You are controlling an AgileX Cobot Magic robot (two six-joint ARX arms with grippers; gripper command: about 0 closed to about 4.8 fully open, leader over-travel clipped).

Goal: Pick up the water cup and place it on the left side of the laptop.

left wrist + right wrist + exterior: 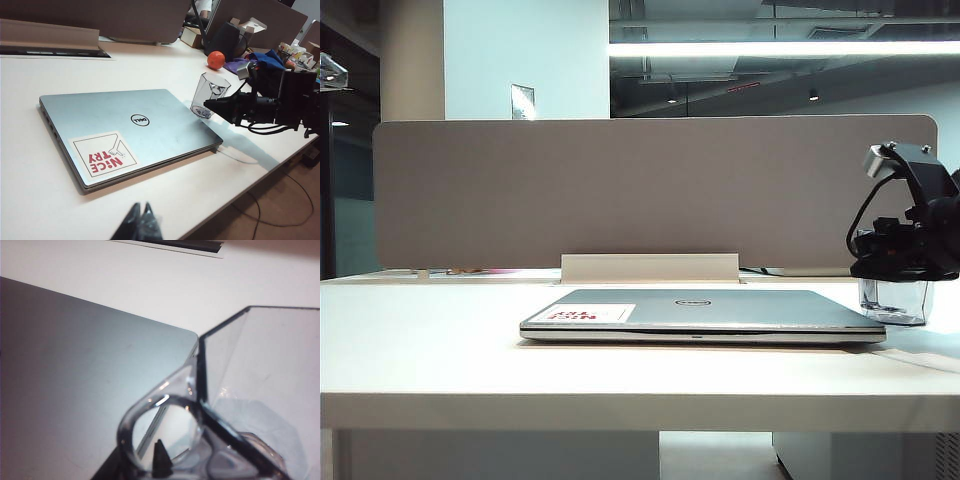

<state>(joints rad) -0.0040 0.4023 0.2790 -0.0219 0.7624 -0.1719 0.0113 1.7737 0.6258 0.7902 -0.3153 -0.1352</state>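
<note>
The laptop serves as the landmark: it lies shut and flat on the white desk, its lid bearing an oval logo and a white sticker with red letters. Nearest the left wrist camera, on the near side of the laptop and clear of it, the left tool hangs above the desk with its dark fingertips pressed together, holding nothing. Just beyond the laptop's right-hand far corner stands the water cup, upright on the desk and just beside the laptop's edge. The right tool is at the cup, level with its side; in the right wrist view the cup's clear loop handle fills the foreground with a dark fingertip showing through it. How far this tool is closed, or whether it grips the cup, cannot be told. Farther off than the cup, an orange ball rests on the desk. Behind the laptop rises a grey partition.
</note>
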